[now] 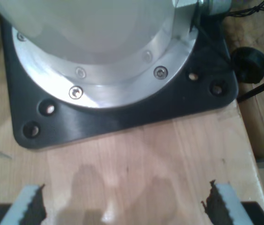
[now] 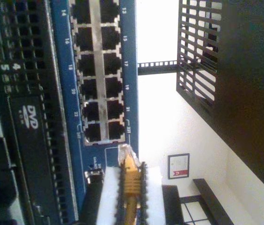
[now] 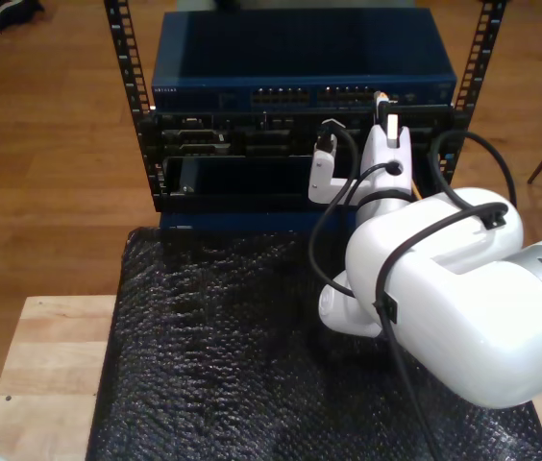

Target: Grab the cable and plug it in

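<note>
The cable [image 2: 131,180] is yellow-orange with a clear plug [image 2: 125,153] at its tip. My second gripper [image 2: 131,192] is shut on it just behind the plug. The plug tip sits a little short of the blue switch [image 2: 131,70], close to its last pair of ports [image 2: 104,130]. In the exterior view my second gripper [image 3: 383,113] is up against the switch [image 3: 300,72] in the rack, towards the exterior view's right. My first gripper [image 1: 125,206] is open over bare wood, with nothing between its toothed fingers [image 1: 29,206].
A black rack unit with a DVD drive [image 2: 29,140] lies beside the switch. Rack posts [image 3: 127,67] flank the switch. Black bubble wrap [image 3: 233,346] covers the table. A black base plate [image 1: 122,112] carries a metal arm base [image 1: 113,65] on the wooden table [image 1: 146,159].
</note>
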